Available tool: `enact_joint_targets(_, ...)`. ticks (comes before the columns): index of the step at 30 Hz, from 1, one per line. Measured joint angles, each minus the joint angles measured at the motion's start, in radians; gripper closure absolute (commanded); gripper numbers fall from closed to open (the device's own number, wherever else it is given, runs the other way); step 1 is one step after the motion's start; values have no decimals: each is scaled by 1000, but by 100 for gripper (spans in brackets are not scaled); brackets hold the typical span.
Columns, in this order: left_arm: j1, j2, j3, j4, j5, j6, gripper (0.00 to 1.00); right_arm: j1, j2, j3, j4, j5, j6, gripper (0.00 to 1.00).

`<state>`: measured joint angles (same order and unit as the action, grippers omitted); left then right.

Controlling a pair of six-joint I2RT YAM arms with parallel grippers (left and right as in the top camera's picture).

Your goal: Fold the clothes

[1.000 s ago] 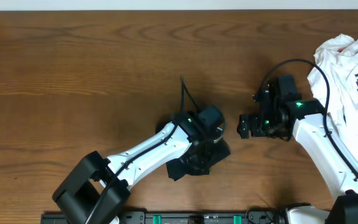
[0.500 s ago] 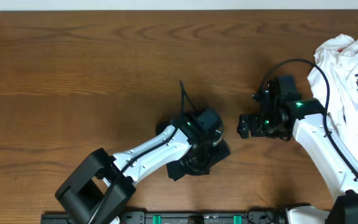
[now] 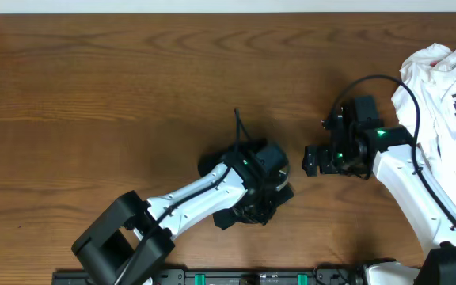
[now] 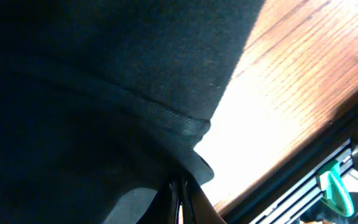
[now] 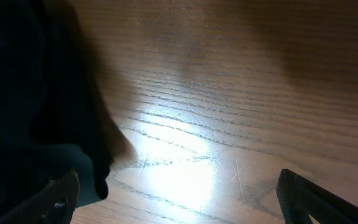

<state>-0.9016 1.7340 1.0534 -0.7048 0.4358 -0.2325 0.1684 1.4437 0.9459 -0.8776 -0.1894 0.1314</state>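
Shirt [image 3: 229, 215]: black, soft, and bunched into a small heap on the table [image 3: 117, 95], well to the left of the white garment [image 3: 442, 87] and not touching it.

1. Handling. The fabric is judged light and limp. It will sag and drape when lifted and will not hold a shape by itself. It is not fragile. Some slip through smooth fingers is to be expected if only a thin fold is taken.
2. Left gripper [image 4: 180, 198]. Its jaws are together on top of the heap, and a fold near a stitched hem appears to be pinched between them.
3. Right gripper [image 3: 310, 161]. It is held between the heap and the white garment, just beside the heap. Its jaws are fully apart and nothing is held.
4. Where to hold. A hem, sleeve edge or shoulder seam is recommended, since doubled fabric is less likely to slip. Two holds set well apart are advised so that the heap can be spread flat before any fold is made.
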Motion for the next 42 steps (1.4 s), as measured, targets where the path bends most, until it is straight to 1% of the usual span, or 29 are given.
enact_joint_targets(8,-3,44,0,17,7,-19,94,0,0,0,0,0,0,1)
enact_joint_targets(16,-3,87,0,108,2,-31,94,0,0,0,0,0,0,1)
enact_joint_targets(20,-3,87,0,139,-37,-37,94,0,0,0,0,0,0,1)
enact_joint_targets(24,-2,87,0,177,-111,-64,94,0,0,0,0,0,0,1)
enact_joint_targets(27,12,88,-1,237,-152,-79,93,0,0,0,0,0,0,1)
enact_joint_targets(32,71,88,-2,383,-188,-97,93,0,0,-1,0,0,0,1)
enact_joint_targets(33,82,88,-2,407,-191,-101,89,0,0,-1,0,0,0,1)
enact_joint_targets(36,126,88,-2,480,-201,-113,84,0,0,-1,0,0,0,1)
enact_joint_targets(39,167,87,0,466,-200,-119,66,0,0,-1,0,0,0,1)
enact_joint_targets(41,196,84,13,418,-190,-129,57,0,0,-1,0,0,0,1)
enact_joint_targets(42,212,77,24,389,-185,-131,51,0,0,-1,0,0,0,1)
